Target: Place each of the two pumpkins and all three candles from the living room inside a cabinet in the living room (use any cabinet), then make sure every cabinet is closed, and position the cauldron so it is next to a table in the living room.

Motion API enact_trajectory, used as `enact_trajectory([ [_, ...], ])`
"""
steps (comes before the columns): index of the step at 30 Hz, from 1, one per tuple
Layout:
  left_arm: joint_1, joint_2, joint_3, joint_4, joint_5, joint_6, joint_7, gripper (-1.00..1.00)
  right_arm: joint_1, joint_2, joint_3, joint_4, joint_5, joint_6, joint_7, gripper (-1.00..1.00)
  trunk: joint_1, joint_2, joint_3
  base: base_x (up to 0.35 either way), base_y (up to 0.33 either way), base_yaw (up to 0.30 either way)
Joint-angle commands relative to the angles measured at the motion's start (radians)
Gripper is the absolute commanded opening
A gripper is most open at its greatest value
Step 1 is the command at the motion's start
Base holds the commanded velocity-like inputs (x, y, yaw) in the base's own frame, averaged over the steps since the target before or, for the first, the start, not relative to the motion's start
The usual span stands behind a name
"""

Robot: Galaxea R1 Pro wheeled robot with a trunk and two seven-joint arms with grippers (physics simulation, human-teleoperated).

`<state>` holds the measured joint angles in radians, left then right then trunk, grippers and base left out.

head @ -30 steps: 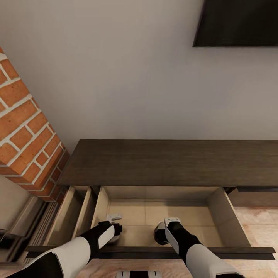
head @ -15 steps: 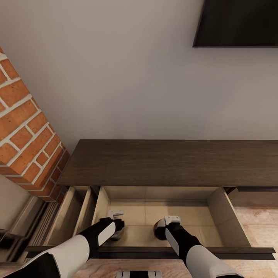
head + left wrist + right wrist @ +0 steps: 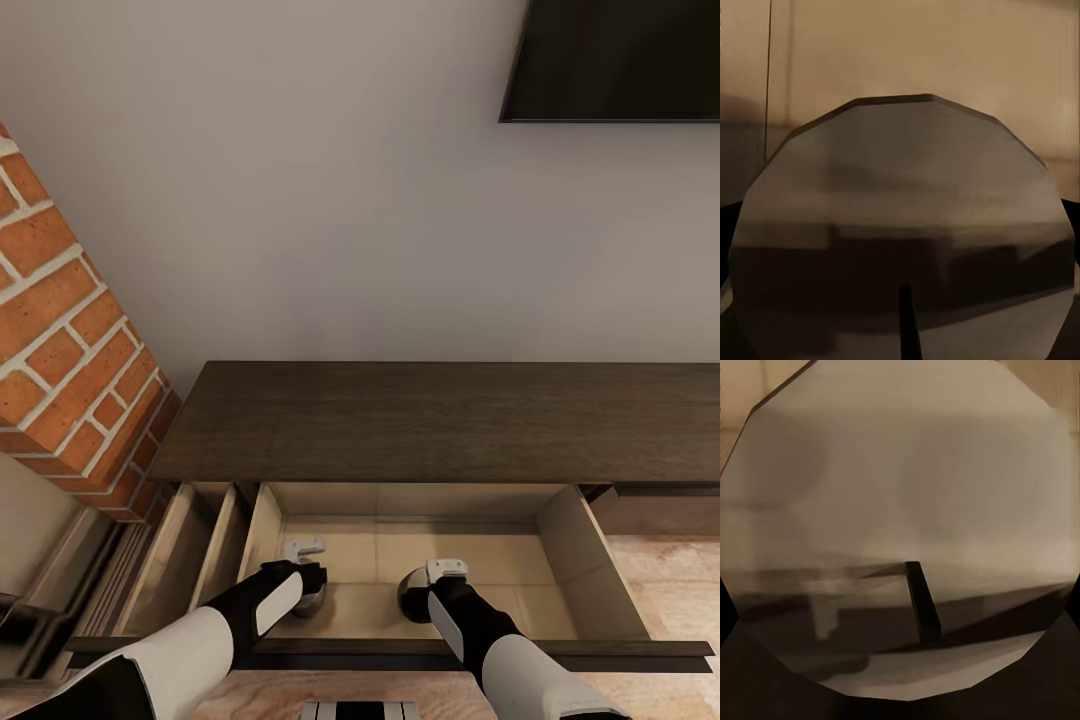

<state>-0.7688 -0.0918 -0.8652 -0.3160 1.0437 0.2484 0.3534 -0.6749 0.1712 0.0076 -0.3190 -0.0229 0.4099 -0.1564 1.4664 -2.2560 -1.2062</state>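
Beige drawer (image 3: 560,545): pulled out of the dark cabinet (image 3: 440,420), side walls well apart.
Left jaws (image 3: 304,572): mine, closed around a candle (image 3: 900,240) inside the drawer.
Right jaws (image 3: 432,588): gripping another candle (image 3: 900,510) beside it; floor free rightward.

Two candles were in view, one (image 3: 900,240) close before the left wrist camera and one (image 3: 900,525) before the right. One cabinet (image 3: 440,420) stood there with two open drawers. Two end effectors showed, the left (image 3: 300,575) and the right (image 3: 430,590).
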Motion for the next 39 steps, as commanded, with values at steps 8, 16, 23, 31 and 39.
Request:
enact_trajectory([
  [8, 0.002, 0.000, -0.004, 0.011, -0.001, 0.001, 0.005, -1.00, 0.000, 0.001, 0.000, 0.000, 0.000, 0.001, 0.000, -1.00, 0.000, 0.000, 0.000, 0.000, 0.000, 0.000],
  [16, 0.006, -0.001, -0.005, 0.023, 0.000, 0.001, 0.004, -1.00, 0.000, 0.001, 0.000, 0.000, 0.000, 0.006, 0.000, -1.00, 0.000, 0.000, 0.000, 0.000, 0.000, 0.000],
  [23, 0.009, -0.005, -0.004, 0.084, 0.005, -0.003, -0.004, -1.00, 0.000, 0.000, 0.000, 0.000, 0.000, 0.006, 0.000, -1.00, 0.000, 0.000, 0.000, 0.000, 0.000, 0.000],
  [31, 0.013, -0.005, -0.004, 0.086, 0.006, -0.004, -0.004, -1.00, 0.000, 0.001, 0.000, 0.000, 0.000, 0.007, 0.000, -1.00, 0.000, 0.000, 0.000, 0.000, 0.000, 0.000],
  [39, 0.013, -0.005, -0.004, 0.087, 0.006, -0.009, -0.004, -1.00, 0.000, 0.001, 0.000, 0.000, 0.000, 0.006, 0.000, -1.00, 0.000, 0.000, 0.000, 0.000, 0.000, 0.000],
])
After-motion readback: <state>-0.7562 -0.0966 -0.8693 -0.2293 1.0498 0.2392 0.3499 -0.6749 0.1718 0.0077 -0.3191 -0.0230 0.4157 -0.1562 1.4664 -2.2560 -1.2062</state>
